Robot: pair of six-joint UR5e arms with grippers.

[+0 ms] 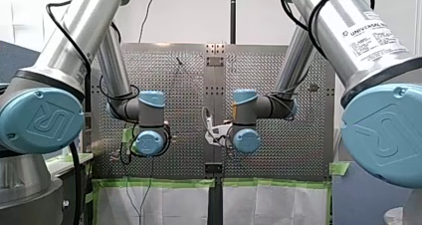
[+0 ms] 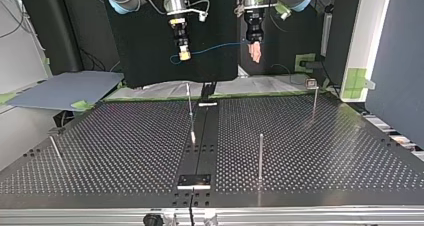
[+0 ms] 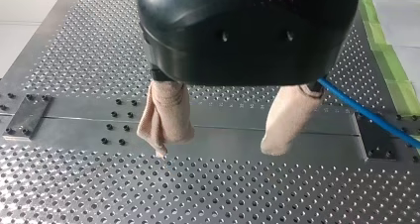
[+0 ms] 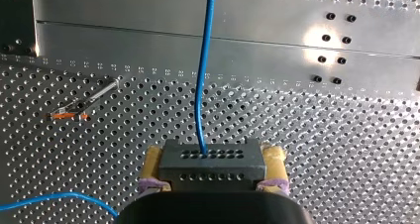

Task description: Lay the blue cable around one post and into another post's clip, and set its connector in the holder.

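Right tool (image 4: 213, 173) holds connector (image 4: 210, 159) above table (image 4: 346, 135).

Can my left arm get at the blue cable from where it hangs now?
Probably yes. The left gripper is open and empty, the blue cable runs right beside one finger, and nothing stands between them.

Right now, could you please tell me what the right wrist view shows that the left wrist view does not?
Only the right wrist view: my right gripper shut on the black connector, and a post with an orange tip. Only the left wrist view: my left gripper open, with beige pads, nothing between them. Both: the blue cable and the perforated table.
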